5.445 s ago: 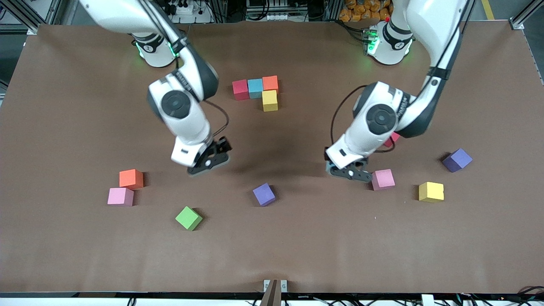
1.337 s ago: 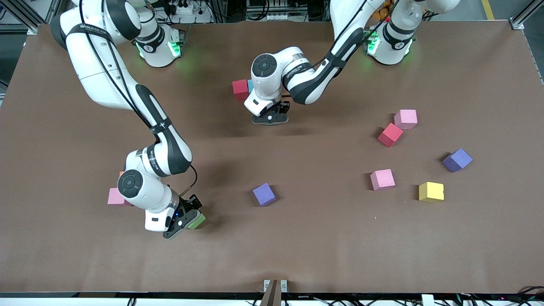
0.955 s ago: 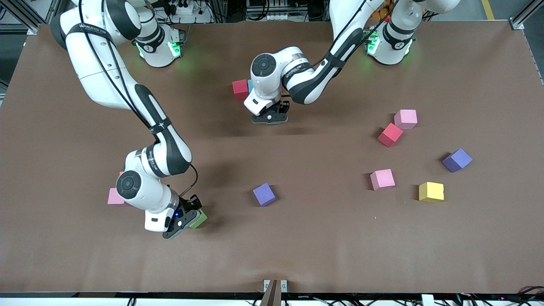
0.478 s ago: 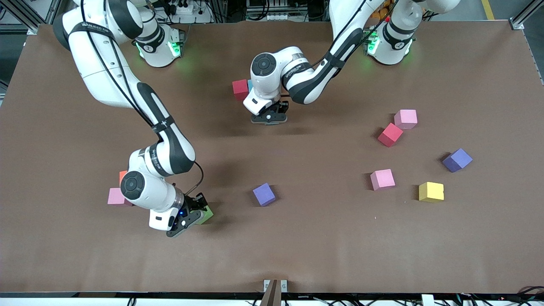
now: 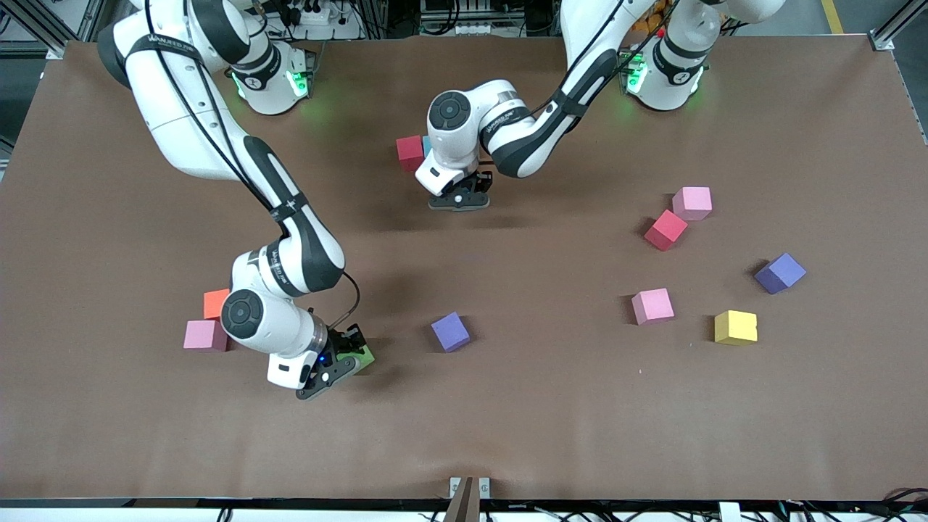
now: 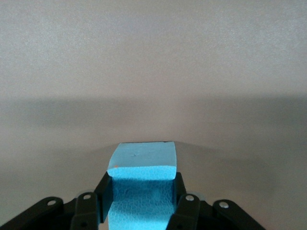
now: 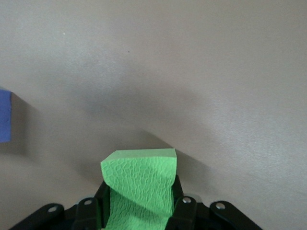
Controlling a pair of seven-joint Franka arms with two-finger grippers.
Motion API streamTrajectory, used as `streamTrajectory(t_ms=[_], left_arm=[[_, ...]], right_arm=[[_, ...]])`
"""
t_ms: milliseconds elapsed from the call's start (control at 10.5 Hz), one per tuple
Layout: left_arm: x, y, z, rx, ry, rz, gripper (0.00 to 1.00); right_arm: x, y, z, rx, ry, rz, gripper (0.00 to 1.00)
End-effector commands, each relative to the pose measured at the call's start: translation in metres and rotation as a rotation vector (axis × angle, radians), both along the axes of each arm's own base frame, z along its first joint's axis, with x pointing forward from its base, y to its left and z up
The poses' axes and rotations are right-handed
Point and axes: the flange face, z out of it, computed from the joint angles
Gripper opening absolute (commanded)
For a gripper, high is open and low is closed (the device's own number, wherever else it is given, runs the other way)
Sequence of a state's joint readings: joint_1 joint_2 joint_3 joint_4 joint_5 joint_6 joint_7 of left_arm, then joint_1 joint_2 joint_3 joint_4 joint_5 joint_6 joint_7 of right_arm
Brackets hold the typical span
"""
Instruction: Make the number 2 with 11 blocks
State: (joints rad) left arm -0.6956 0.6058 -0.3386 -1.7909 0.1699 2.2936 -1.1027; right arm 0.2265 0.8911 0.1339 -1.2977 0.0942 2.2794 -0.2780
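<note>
My right gripper is shut on a green block, held just over the table beside a purple cube; its wrist view shows the green block clamped between both fingers. My left gripper hangs low over the table by a red block and a sliver of a light blue one. It is shut on a light blue block, which the hand hides in the front view. Loose blocks: orange, pink, pink, red, pink, yellow.
A second purple cube sits toward the left arm's end of the table. The first purple cube also shows at the edge of the right wrist view. The left arm's wrist covers whatever lies next to the red block.
My right gripper has shut on the green block and carried it a little toward the purple cube near the table's middle, the arm now partly hiding the orange block. The left gripper has moved across the table to the red block and come lower.
</note>
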Motion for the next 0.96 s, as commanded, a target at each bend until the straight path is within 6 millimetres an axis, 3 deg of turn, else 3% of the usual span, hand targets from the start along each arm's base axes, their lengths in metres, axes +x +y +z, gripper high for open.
streamTrajectory(t_ms=[0,860], left_arm=[[-0.003,-0.002,-0.001,0.001,-0.02,0.012,0.0],[-0.007,-0.004,-0.004,0.001,-0.013,0.031,0.0]], right_arm=[[0.0,0.004,0.012,-0.012,0.024,-0.032,0.47],[0.003,-0.007,0.037,-0.123,0.094,-0.019,0.47]])
